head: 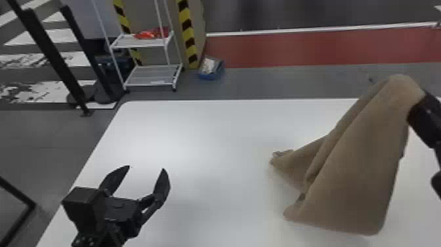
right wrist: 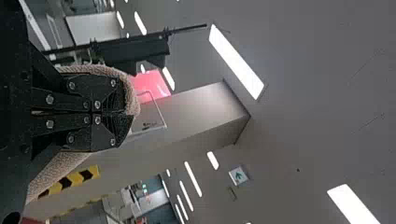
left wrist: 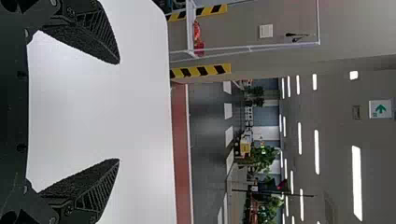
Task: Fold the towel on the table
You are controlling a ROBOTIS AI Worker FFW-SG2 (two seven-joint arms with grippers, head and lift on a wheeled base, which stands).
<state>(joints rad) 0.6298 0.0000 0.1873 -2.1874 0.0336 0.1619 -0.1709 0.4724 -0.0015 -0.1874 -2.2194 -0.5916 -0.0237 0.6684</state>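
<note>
On the left part of the table, my left gripper (head: 146, 170) stands open with nothing between its fingers; in the left wrist view the left gripper (left wrist: 117, 111) is spread wide over the white surface. At the right, my right gripper (head: 418, 101) holds the brown towel (head: 357, 157) up by its top. The towel hangs in long folds, its lower edge and one corner lying on the table. In the right wrist view the right gripper (right wrist: 130, 114) is shut on the towel (right wrist: 100, 70), whose fuzzy cloth wraps round the fingers.
The white table (head: 197, 131) spreads under both arms, with its left edge running down beside my left arm. Beyond it stand a white shelf cart (head: 151, 75) with red items, a blue box (head: 211, 68) on the floor and black posts at the far left.
</note>
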